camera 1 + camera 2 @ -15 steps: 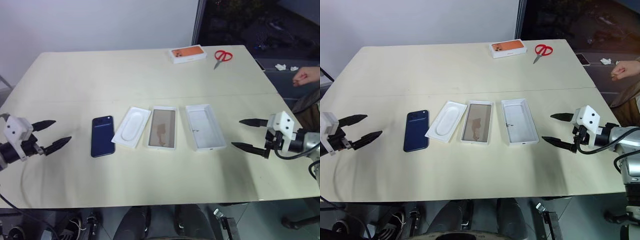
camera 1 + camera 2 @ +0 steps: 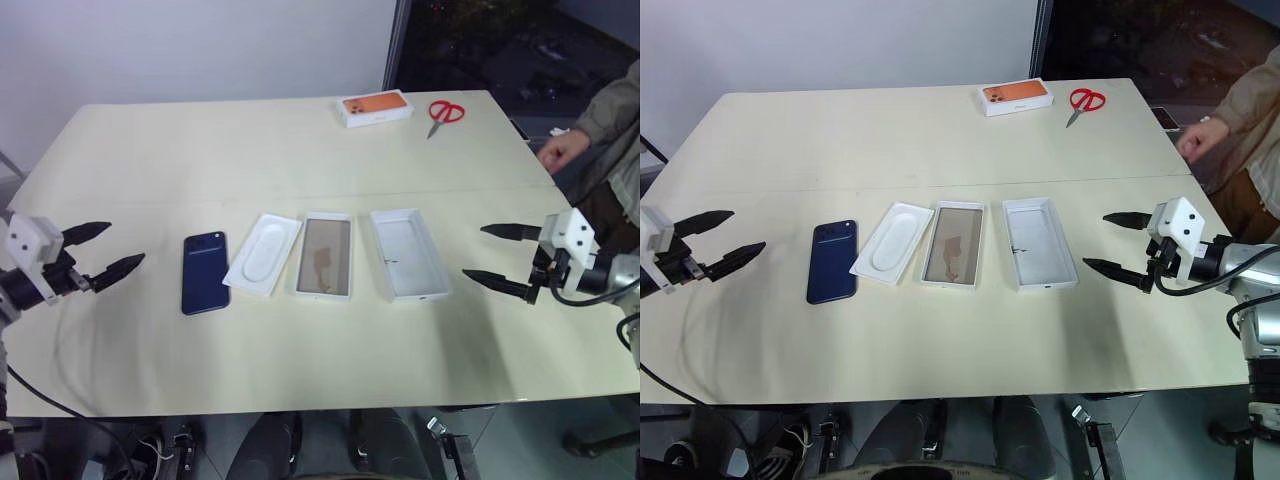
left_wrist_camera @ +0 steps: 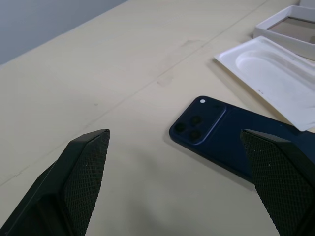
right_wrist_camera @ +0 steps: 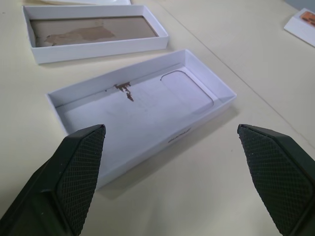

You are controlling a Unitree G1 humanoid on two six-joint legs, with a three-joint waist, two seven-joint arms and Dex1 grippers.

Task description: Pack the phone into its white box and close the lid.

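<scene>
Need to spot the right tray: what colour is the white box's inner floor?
Beige-brown, with darker patches; the white box shows it best in the right wrist view.

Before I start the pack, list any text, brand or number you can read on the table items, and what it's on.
None can be read.
Orange-topped box: small mark on its side wall, too small to read.
Lid: faint print on its near outer wall, too blurred to read.
Phone: no lettering on the part of its back that shows.
White box, insert, scissors: no text visible.
</scene>
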